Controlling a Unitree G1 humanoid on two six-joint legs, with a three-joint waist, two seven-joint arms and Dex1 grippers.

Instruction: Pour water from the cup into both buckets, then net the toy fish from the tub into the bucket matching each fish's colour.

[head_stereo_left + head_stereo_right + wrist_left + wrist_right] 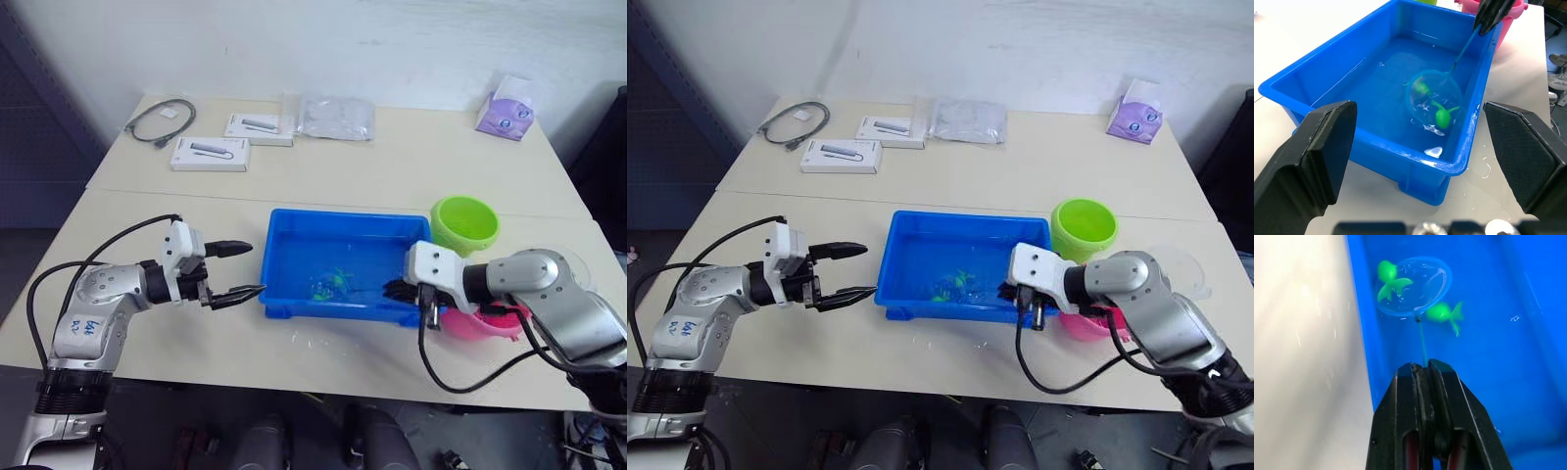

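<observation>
Two green toy fish [1393, 280] lie in water near front wall of shallow rectangular bright blue plastic tub [294, 235], mid-table. Lime green bucket [464, 224] at tub's far right corner; bright pink bucket [487, 321] right of tub, behind right arm. Right gripper [1425, 369] clamped on thin stick of small blue-rimmed ring net [1415, 286], ring over one fish. Left gripper [243, 269] fingers apart, left of tub.

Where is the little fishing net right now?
The net is down inside the blue tub, near its front wall, among two green fish. The right gripper holds its thin handle, beside the pink bucket.
</observation>
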